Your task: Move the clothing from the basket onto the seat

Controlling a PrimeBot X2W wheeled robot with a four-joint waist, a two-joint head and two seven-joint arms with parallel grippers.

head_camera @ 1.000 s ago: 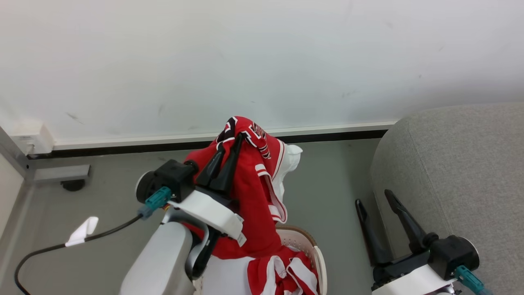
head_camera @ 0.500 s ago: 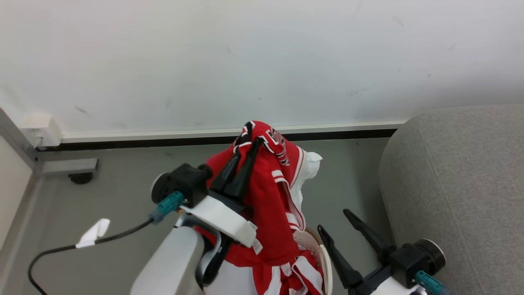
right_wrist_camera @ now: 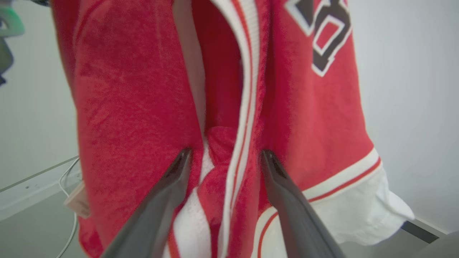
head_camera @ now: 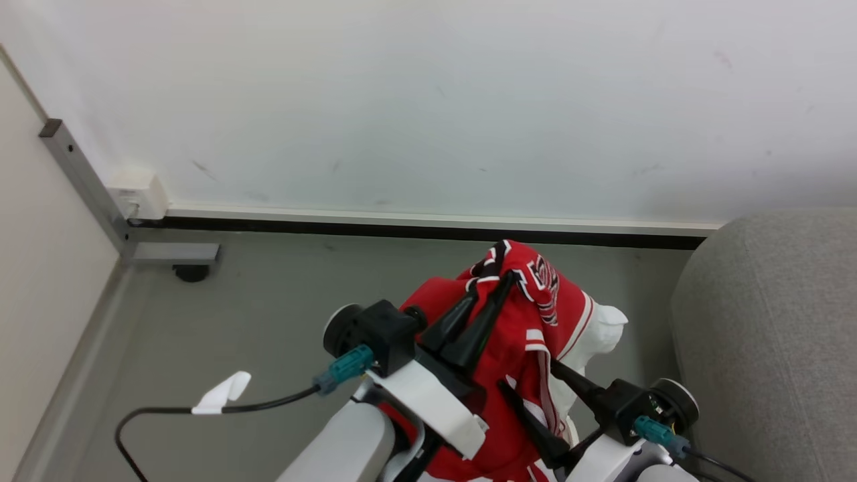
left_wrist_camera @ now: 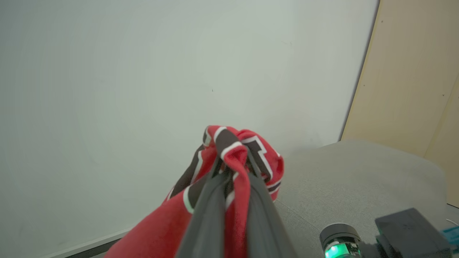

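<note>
A bright red garment of the clothing [head_camera: 515, 314], with white trim and black lettering, hangs lifted from my left gripper [head_camera: 503, 280], which is shut on its top fold. In the left wrist view the cloth [left_wrist_camera: 229, 139] is bunched over the closed fingertips of that gripper [left_wrist_camera: 233, 161]. My right gripper [head_camera: 527, 375] is open, just right of and below the left one, against the hanging cloth. Seen from the right wrist, its two fingers [right_wrist_camera: 226, 154] straddle a hanging fold of the red cloth [right_wrist_camera: 136, 89]. The grey seat [head_camera: 770, 335] lies to the right. The basket is almost out of view.
A white wall with a dark skirting line [head_camera: 415, 231] stands close ahead. A black cable with a white tag [head_camera: 221, 395] hangs from my left wrist camera, and on the grey floor is a caster [head_camera: 191, 271] under a metal post [head_camera: 80, 181]. A beige panel [left_wrist_camera: 412, 71] rises behind the seat.
The camera has shifted, so the whole picture slid. My right gripper swung left from beside the seat to the hanging garment. The left gripper kept the garment raised; the basket rim has almost left the picture.
</note>
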